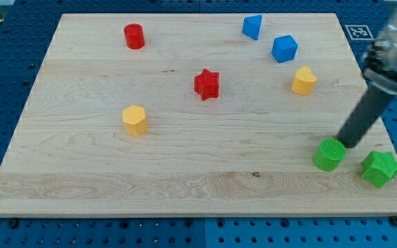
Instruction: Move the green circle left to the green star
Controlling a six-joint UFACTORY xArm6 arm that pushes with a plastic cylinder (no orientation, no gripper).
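Rod slants down from the view's upper right; my tip [345, 143] sits at the green circle [329, 154], on its upper-right edge, apparently touching. No fingers, nothing held. Green star [381, 168] just right of the circle, apart, near the wooden board's [185, 179] bottom-right corner.

Green circle [329, 154], green star [381, 168]

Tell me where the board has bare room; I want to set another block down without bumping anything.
The widest bare patch runs along the view's bottom left, below the yellow block and left of the green circle. Another lies between the red cylinder and the blue blocks. It is crowded bottom right, where my tip sits beside the green circle, near the green star.
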